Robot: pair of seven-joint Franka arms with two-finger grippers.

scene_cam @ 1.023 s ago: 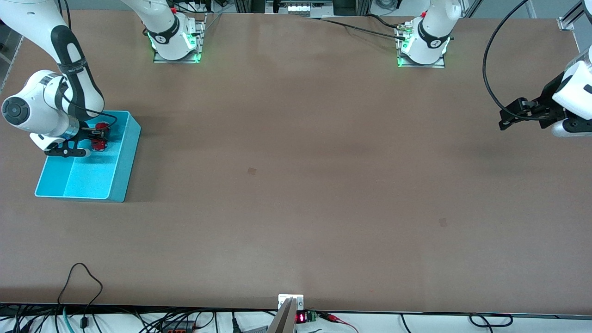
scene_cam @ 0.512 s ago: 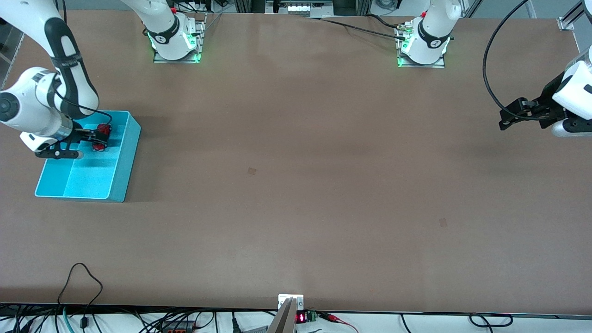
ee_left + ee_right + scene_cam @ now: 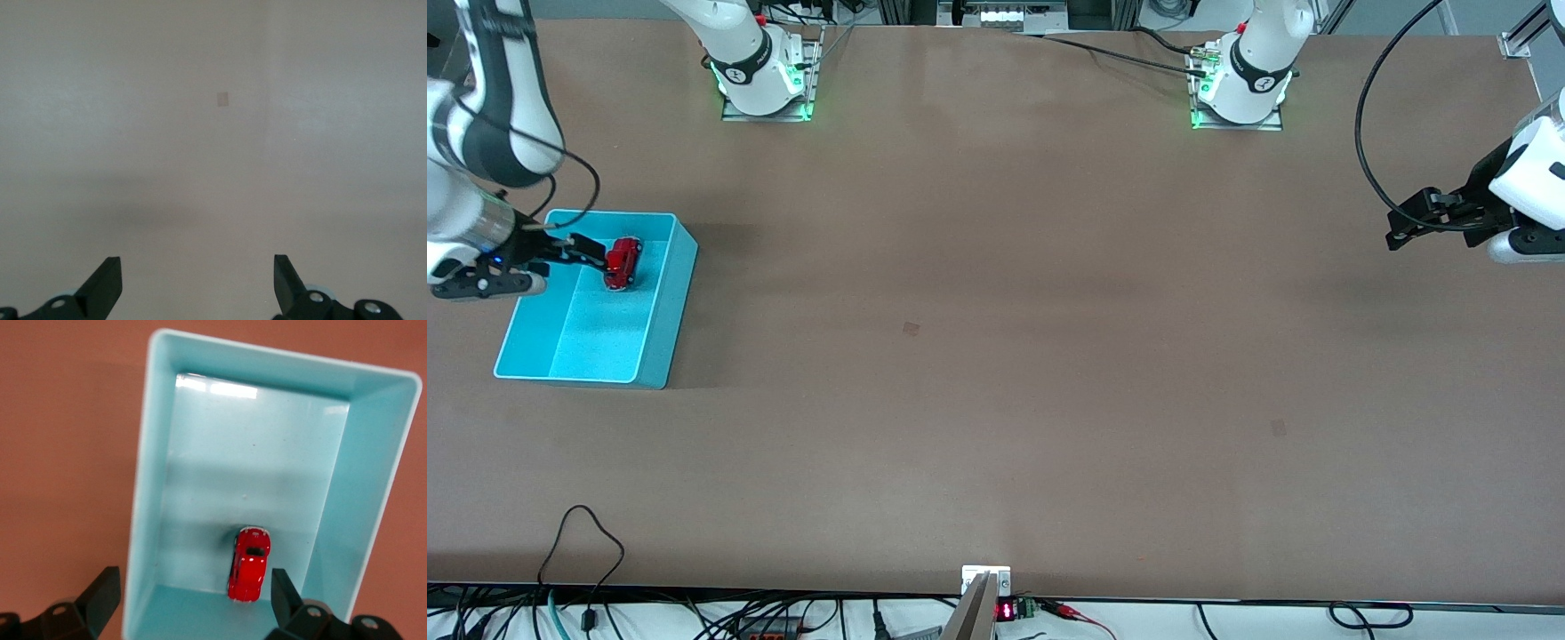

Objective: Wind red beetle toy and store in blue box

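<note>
Sitting loose in the blue box (image 3: 660, 302), the red beetle toy (image 3: 623, 263) rests on the floor at the end farther from the front camera. Box is on the desk (image 3: 996, 356) at the right arm's end. Right gripper (image 3: 585, 253) hangs over the box just beside the toy, fingers apart, holding nothing. Left gripper (image 3: 1403, 224) waits over bare desk at the left arm's end, fingers apart, empty.

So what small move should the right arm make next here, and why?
Probably just pull the right pincer up and away from the blue box. The red beetle toy already lies on the box floor, and the pincer is open with nothing in it. The left pincer waits open over bare table.
</note>
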